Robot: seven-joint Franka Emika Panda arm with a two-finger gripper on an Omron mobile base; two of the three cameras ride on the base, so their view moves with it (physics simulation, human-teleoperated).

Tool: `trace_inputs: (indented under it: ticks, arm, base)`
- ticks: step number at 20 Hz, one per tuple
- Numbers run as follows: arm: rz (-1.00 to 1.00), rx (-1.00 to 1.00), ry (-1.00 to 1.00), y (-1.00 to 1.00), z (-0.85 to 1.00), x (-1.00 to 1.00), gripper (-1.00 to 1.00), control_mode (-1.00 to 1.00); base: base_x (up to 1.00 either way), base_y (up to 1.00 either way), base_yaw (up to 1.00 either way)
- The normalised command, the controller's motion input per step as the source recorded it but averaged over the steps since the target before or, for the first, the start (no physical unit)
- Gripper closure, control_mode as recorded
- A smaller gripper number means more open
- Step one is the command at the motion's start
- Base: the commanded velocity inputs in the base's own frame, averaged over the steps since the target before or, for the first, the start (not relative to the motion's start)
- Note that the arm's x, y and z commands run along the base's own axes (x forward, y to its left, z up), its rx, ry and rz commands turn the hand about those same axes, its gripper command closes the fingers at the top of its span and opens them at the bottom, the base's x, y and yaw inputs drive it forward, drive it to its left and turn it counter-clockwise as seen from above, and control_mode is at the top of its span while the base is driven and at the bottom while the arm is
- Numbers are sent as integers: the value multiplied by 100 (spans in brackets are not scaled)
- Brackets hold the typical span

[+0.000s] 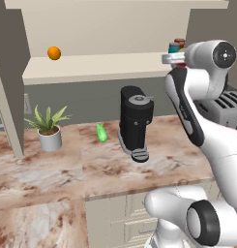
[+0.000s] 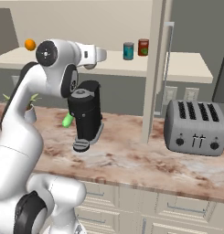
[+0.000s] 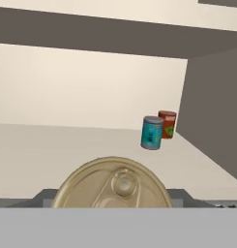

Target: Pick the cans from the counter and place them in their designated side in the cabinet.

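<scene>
closest to the hand camera, a can's pale pull-tab top (image 3: 113, 185) is sitting between the finger tips; the fingers are pinching this can. the gripper (image 1: 174, 58) is holding it at the front edge of the cabinet shelf (image 1: 91, 68), right of centre. the teal can (image 3: 152, 132) is already standing deeper on the shelf, beside a darker red can (image 3: 167, 124) near the side wall.

for a clean placement, advancing over the board, lowering until the base is resting flat, then opening seems best, keeping clear of the standing cans.

the base views are showing the orange (image 1: 54, 53) on the shelf, and the coffee machine (image 1: 135, 122) and toaster (image 2: 194, 127) on the counter (image 1: 52, 169); the hand view is not.
</scene>
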Motion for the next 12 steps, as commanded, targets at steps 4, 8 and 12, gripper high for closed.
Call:
trace_inputs:
  ticks: [4,8,12]
  arm:
    - [0,0,4,-2,-7,31,100,-100]
    - [0,0,6,-6,-9,32,100,-100]
    - [0,0,5,-6,-7,34,100,-100]
  base:
    - [0,0,0]
    - [0,0,0]
    - [0,0,0]
